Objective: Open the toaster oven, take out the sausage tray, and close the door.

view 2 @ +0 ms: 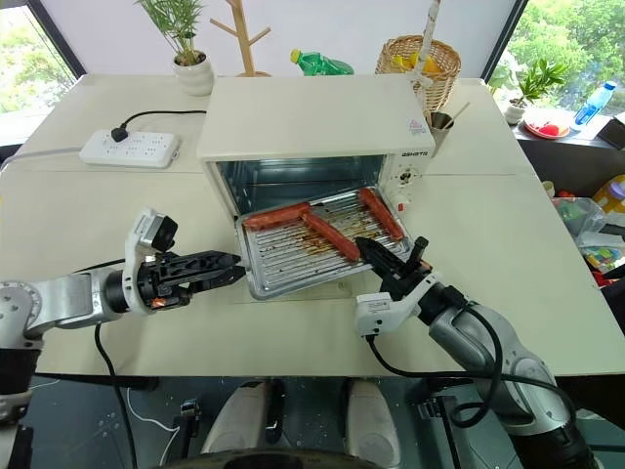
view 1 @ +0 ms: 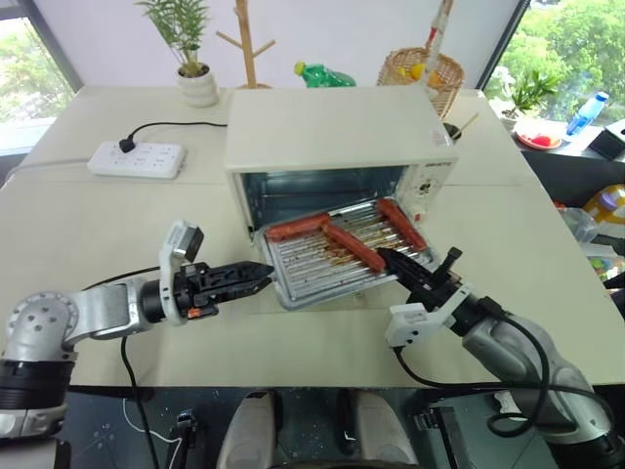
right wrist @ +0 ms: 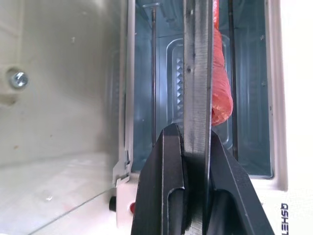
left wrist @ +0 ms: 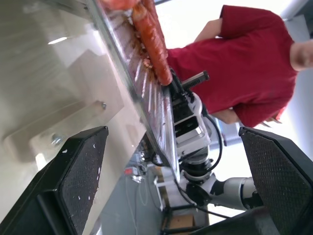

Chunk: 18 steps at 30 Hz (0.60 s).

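Cream table [view 1: 88, 225]; window [view 1: 24, 68] greenery, perhaps trees, behind.

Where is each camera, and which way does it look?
Head eyes: high up, looking down at the boxy cream-white toaster oven; both arms show.
Left wrist: beside the shallow silver metal sausage tray, looking across; open left claw shows.
Right wrist: facing into the oven; right claw pinches the tray edge.
Shared: the tray and its reddish-brown sausages.

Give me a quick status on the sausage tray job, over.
Right gripper shut on tray edge, tray half out of the oven. Left gripper open beside tray's left edge. Door down under tray. Nothing blocking.
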Each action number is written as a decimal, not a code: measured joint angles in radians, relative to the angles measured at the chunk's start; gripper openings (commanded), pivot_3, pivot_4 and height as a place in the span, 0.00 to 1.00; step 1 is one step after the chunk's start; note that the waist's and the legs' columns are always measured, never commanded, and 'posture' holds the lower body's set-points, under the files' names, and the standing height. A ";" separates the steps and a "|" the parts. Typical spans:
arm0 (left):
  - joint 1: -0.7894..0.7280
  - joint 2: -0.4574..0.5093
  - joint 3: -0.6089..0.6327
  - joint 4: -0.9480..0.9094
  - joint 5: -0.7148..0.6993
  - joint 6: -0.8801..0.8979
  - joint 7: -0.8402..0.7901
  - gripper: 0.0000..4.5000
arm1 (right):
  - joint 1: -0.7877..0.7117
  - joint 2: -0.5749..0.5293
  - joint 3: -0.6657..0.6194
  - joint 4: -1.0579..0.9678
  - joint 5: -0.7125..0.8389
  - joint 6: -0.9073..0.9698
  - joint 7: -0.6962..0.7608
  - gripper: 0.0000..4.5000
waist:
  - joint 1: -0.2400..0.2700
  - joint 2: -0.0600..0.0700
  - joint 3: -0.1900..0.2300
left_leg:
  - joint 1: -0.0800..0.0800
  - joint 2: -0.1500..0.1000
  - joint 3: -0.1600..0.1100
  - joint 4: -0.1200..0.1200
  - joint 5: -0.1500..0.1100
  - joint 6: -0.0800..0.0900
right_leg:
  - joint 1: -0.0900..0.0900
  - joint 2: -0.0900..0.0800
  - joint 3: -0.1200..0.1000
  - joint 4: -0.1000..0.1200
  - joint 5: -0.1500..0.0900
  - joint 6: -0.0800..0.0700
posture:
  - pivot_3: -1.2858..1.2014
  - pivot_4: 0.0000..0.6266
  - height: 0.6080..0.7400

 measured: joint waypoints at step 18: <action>-0.114 -0.143 -0.100 0.089 0.046 -0.020 0.074 0.58 | -0.022 0.041 0.029 -0.001 -0.003 -0.002 0.039 0.00 | -0.001 0.000 0.000 | 0.000 0.000 0.000 0.000 0.000 0.000 | 0.000 0.002 0.000 0.000 0.000 0.000 | 0.52 0.24 1.00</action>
